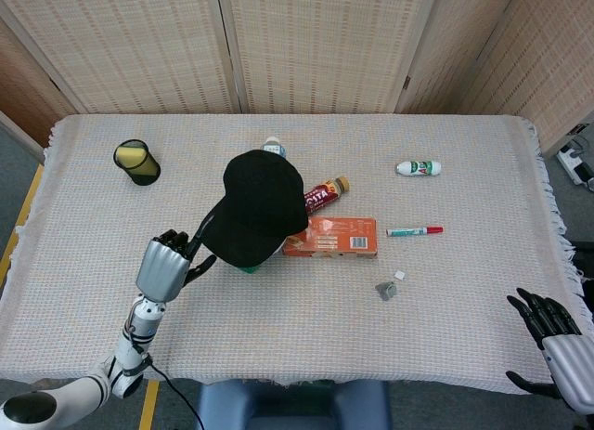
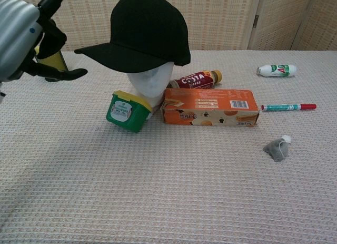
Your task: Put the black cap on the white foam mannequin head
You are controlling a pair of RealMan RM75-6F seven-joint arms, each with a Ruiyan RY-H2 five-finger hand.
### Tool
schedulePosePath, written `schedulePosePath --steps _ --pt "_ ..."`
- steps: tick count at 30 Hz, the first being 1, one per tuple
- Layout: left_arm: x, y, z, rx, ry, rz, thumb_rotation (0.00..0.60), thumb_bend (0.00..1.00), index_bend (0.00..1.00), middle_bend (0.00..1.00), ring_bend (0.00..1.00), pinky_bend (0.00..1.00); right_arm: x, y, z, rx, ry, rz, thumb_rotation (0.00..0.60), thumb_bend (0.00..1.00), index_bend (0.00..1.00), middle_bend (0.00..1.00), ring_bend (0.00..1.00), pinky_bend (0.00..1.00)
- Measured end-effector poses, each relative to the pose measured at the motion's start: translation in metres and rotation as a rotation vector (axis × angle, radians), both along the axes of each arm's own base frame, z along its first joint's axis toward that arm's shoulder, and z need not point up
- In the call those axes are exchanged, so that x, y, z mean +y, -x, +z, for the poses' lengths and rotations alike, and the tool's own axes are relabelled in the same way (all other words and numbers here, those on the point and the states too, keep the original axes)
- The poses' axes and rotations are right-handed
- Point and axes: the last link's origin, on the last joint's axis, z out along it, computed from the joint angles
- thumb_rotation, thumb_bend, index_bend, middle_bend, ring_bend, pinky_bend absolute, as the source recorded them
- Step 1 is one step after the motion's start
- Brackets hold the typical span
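The black cap (image 2: 142, 30) sat on the white foam head (image 2: 151, 83), so the left hand (image 2: 23, 41) hung beside its brim, fingers apart, holding nothing.

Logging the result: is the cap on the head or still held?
On. The cap sits over the foam head, brim free, and the left hand is open beside it, not touching.
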Motion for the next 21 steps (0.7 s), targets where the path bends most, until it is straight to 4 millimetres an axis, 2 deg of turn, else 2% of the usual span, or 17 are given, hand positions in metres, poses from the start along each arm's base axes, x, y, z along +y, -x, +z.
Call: schedulePosePath --steps 3,5,8,14,17,21 --pt "-0.019 0.022 0.015 -0.002 0.050 0.071 0.600 0.06 0.00 0.62 0.49 0.59 0.000 -0.001 -0.002 0.002 -0.008 0.002 0.600 0.04 0.00 0.00 0.00 0.00" --pt "-0.035 0.039 0.029 0.000 0.091 0.138 0.600 0.06 0.00 0.54 0.40 0.50 0.000 -0.001 -0.004 0.004 -0.017 0.003 0.600 0.04 0.00 0.00 0.00 0.00" --pt "-0.062 0.066 0.055 0.007 0.142 0.265 0.600 0.06 0.01 0.46 0.32 0.40 0.000 -0.002 -0.008 0.008 -0.031 0.006 0.600 0.05 0.00 0.00 0.00 0.00" --pt "-0.125 0.118 0.108 0.018 0.199 0.580 0.600 0.06 0.05 0.32 0.17 0.26 0.001 -0.004 -0.014 0.009 -0.058 0.012 0.600 0.04 0.00 0.00 0.00 0.00" --pt "-0.150 0.135 0.119 0.005 0.216 0.705 0.600 0.06 0.06 0.29 0.14 0.24 0.000 -0.003 -0.016 0.012 -0.059 0.005 0.600 0.04 0.00 0.00 0.00 0.00" --pt "-0.163 0.143 0.123 -0.004 0.222 0.755 0.600 0.06 0.06 0.28 0.13 0.24 0.000 -0.004 -0.017 0.019 -0.055 0.004 0.600 0.05 0.00 0.00 0.00 0.00"
